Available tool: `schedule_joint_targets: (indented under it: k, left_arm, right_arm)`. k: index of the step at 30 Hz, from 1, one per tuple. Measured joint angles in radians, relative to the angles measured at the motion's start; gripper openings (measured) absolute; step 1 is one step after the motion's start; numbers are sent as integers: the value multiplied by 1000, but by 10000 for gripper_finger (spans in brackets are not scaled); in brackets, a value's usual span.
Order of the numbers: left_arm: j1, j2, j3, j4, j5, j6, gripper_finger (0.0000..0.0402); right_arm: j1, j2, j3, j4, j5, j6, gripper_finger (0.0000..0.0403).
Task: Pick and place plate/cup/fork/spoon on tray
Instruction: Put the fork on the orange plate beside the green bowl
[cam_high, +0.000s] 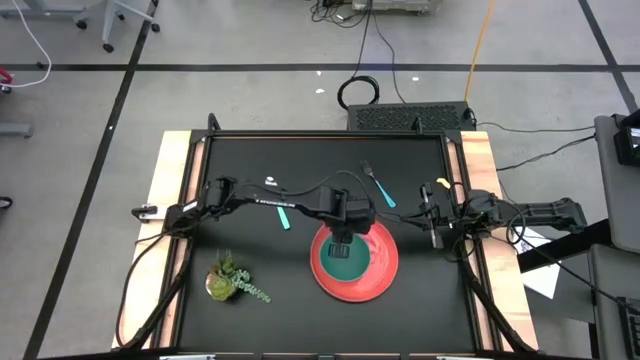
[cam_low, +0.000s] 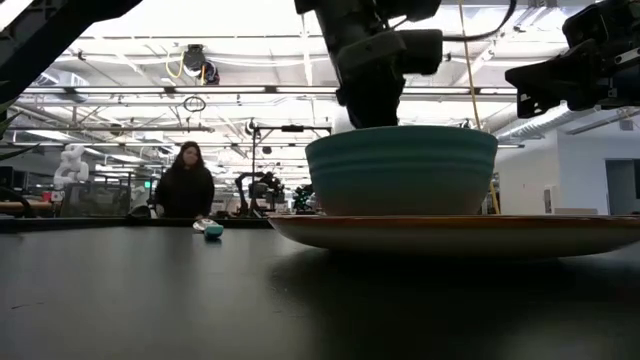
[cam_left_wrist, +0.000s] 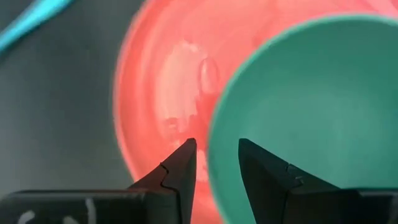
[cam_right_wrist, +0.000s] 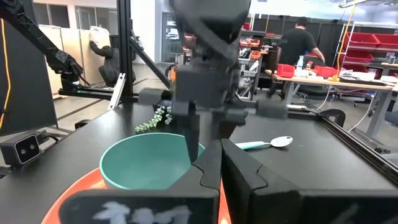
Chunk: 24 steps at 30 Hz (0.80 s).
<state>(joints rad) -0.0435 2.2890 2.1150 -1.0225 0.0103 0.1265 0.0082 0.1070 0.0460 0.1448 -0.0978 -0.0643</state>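
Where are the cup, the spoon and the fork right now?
cup (cam_low: 400, 172), low view, its outer side wall, standing on the red tray.
spoon (cam_right_wrist: 281, 142), right wrist view, its silver oval head, on the black table.
fork (cam_high: 383, 194), high view, its light-blue handle, beyond the tray.

Black bench (cam_high: 250, 320) edged with pale wooden strips. Small potted plant (cam_high: 229, 280) lying near the front left, green sprigs trailing to one side. Coiled black cable (cam_high: 358, 93) on the grey floor beyond the far edge. Person in dark clothing (cam_low: 187, 183) behind the bench; another person (cam_right_wrist: 299, 41) at a cluttered worktable with red bins (cam_right_wrist: 370, 45).
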Motion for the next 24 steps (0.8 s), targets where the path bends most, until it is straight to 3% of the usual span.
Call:
schedule_joint_targets:
  k: [9,12,16,24]
  left_arm:
    - [0,-1,147,-100,-49,34,120]
    - [0,-1,177,-130,-52,57,88]
    - [13,-1,190,-156,-30,64,14]
    - [28,-10,192,-156,54,102,2]
  right_arm:
    - [0,0,0,-7,0,0,0]
    - [0,0,0,-8,0,0,0]
    - [0,0,0,-8,0,0,0]
    - [0,0,0,-10,0,0,0]
